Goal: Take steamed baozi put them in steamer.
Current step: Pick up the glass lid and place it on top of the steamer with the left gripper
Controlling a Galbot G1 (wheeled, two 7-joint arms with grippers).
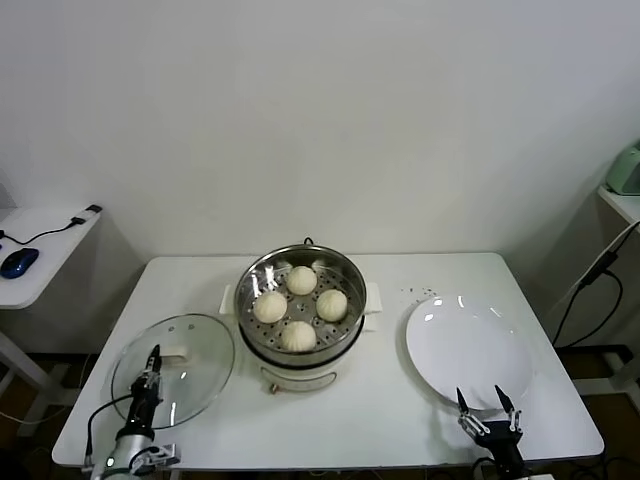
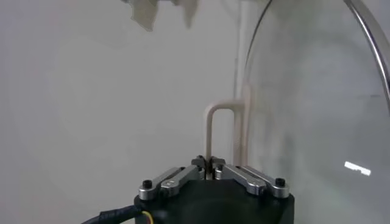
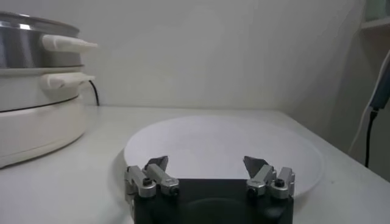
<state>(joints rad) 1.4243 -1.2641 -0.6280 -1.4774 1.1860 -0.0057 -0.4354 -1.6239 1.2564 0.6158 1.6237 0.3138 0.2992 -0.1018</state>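
On the far left, apart from the main work surface, a small side table carries a blue computer mouse and a dark cable. On the white desk, at its near left, a round glass lid lies flat with its metal rim on the surface. The left gripper sits over the lid, and the left wrist view shows its jaws clenched on the lid's cream loop handle, the fingertips meeting around the thin upright bar. The glass of the lid curves away beside the handle in that view.

In the middle of the desk, toward the far edge, stands the steamer, a shiny steel pot on a white base with pale side handles. All four steamed baozi rest on its perforated tray, set in a rough diamond: one far, one left, one right, one near, each just beside its neighbours. A black cord runs from behind the pot.

To the right of the steamer lies a flat white plate, near the pot but not touching it. The right gripper hangs at the plate's near edge with its jaws spread wide and nothing between them; the right wrist view shows both fingertips well apart above the plate's rim.
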